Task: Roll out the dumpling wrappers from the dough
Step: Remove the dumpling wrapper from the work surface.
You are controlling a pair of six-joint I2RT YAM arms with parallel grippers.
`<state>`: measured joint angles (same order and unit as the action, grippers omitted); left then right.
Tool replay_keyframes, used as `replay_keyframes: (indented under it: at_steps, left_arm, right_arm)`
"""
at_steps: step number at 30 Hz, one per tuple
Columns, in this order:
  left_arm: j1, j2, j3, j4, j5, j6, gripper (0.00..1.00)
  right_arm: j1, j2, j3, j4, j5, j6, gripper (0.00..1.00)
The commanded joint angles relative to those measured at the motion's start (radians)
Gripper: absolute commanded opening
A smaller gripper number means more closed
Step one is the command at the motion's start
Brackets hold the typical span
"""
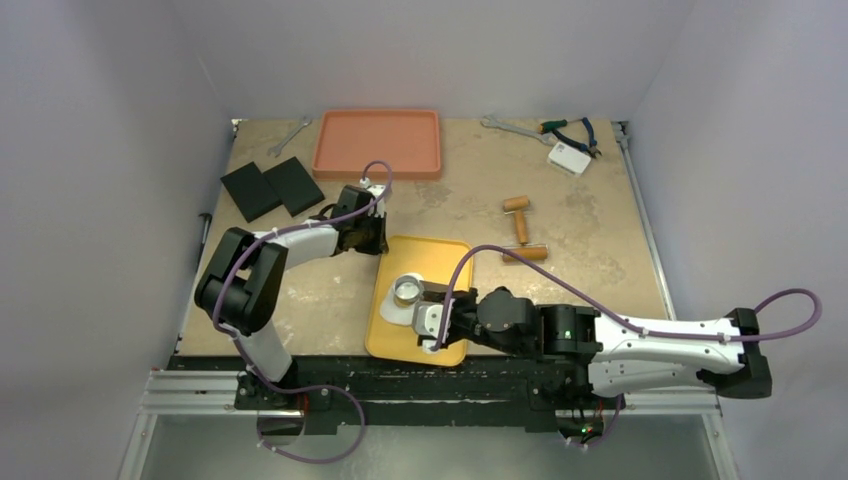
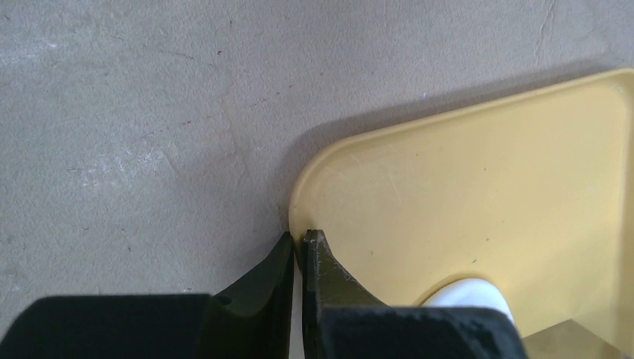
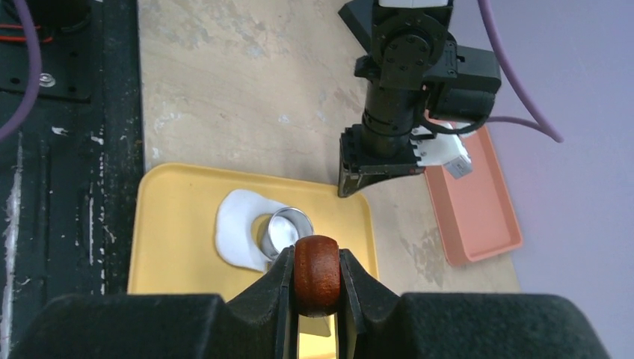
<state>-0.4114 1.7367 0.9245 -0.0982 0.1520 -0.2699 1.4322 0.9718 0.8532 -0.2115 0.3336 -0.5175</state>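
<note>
My left fingers [image 2: 306, 241] are clenched on the corner rim of the yellow tray [image 3: 172, 224], one finger outside over the table [image 3: 247, 90], the other inside over the tray. My right fingers [image 3: 315, 258] are clamped on a wooden piece [image 3: 317, 278] that is rounded, dark brown and smooth. Only its end shows, so I cannot tell how the rest of it runs.

What the next move turns on is that the dough [image 3: 238, 228] lies on the tray just ahead of the right fingers and slightly off to one side, towards the same side of the tray as the left fingers. The right arm is clearly the nearer one.

The dough is a flat, matte white sheet with an uneven, roughly oval outline and no strong long axis. The ring cutter [image 3: 288, 228] stands on its edge nearest the right fingers — thin, shiny metal, open end up. I see no separate dumpling wrappers, and whether a cut disc sits inside the ring I cannot tell. The tray is smooth plastic with rounded corners; the table is mottled and scuffed — I judge the pinned corner is there to stop sliding.
</note>
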Motion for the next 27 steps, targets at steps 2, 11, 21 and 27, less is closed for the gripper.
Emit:
replay_keyframes:
  at_steps: [2,11,21,27]
  left_arm:
    - [0.015,-0.001,-0.035,-0.092,-0.055,0.088,0.0]
    - [0.014,-0.011,-0.042,-0.087,-0.053,0.107,0.0]
    - [-0.001,-0.02,-0.049,-0.071,-0.045,0.117,0.0]
    - [-0.009,-0.014,-0.037,-0.075,-0.032,0.116,0.0]
  right_arm:
    - [-0.082,0.01,-0.031,-0.206,0.151,-0.013,0.0]
    - [-0.15,0.028,-0.012,-0.165,0.161,0.015,0.0]
    - [-0.244,0.116,0.006,0.012,0.144,0.051,0.0]
    - [-0.333,0.19,0.02,0.162,0.093,0.085,0.0]
